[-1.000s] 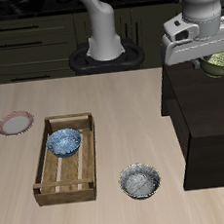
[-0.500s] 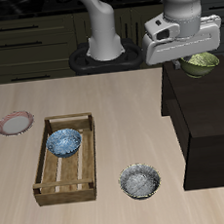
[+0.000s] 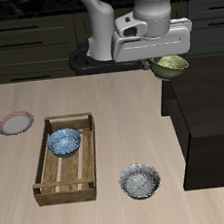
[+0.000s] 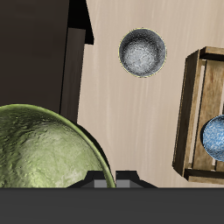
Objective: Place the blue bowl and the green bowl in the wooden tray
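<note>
Gripper (image 3: 167,61) high above the table, near the edge of the dark raised block (image 3: 207,114); fingers hidden under the wrist housing, but the green bowl (image 3: 170,67) hangs tilted beneath it with nothing under it, so it is judged clamped on the bowl's rim. Wrist view agrees: the olive bowl fills the near field, pale speckled inside showing. Blue bowl (image 3: 63,142) already sits in the wooden tray (image 3: 40,165), toward the tray's far end; the near half of the slatted bottom is bare. Grey speckled bowl (image 3: 140,181) stands on the table between tray and block, near the front edge; small pink-rimmed plate (image 3: 14,123) beyond the tray. Step in hand: carry the green bowl across to the tray. Done well, the arm holds height until past the tray's raised side, aims for the bare half away from the blue bowl, lowers near the slats before releasing, and passes clear of the grey bowl.
</note>
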